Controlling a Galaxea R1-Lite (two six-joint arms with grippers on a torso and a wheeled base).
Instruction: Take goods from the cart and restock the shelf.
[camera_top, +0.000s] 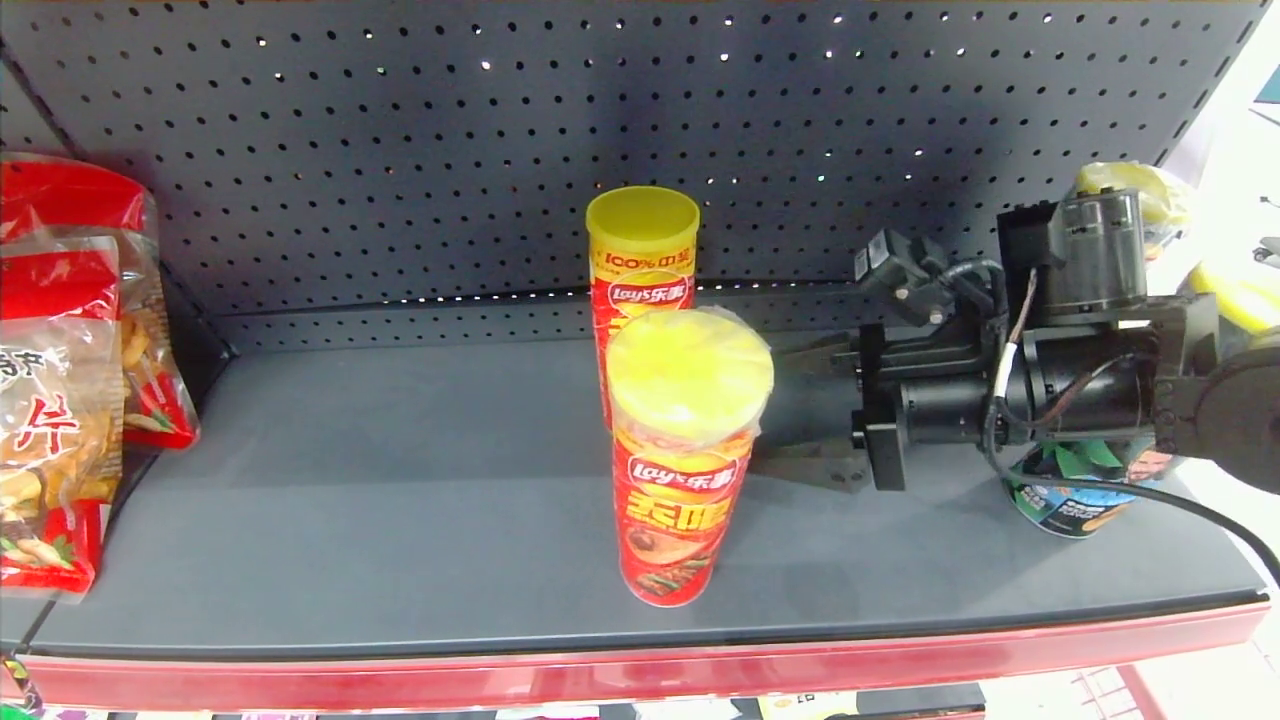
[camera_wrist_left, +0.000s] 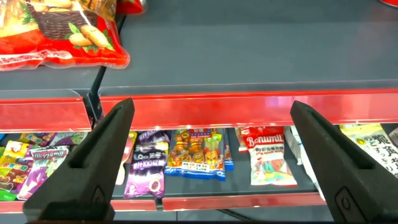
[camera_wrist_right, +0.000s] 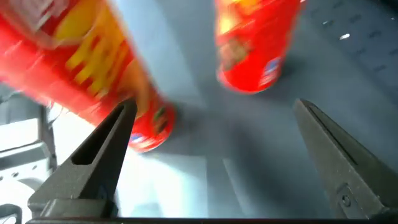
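On the dark grey metal shelf (camera_top: 400, 480) with a red front lip, two red cylindrical chip cans with yellow lids stood upright near the middle. The nearer can (camera_top: 688, 460) was just in front of the farther can (camera_top: 642, 290), which stood close to the perforated back panel. The right pincer (camera_top: 785, 410) hung just to the right of the nearer can, its fingers spread and pinching nothing. The left pincer (camera_wrist_left: 212, 104) was spread too, empty, in front of the shelf's red lip. Red snack bags (camera_top: 60, 350) lay at the left end, and a dark printed paper bowl (camera_top: 1070, 505) sat under the right arm.
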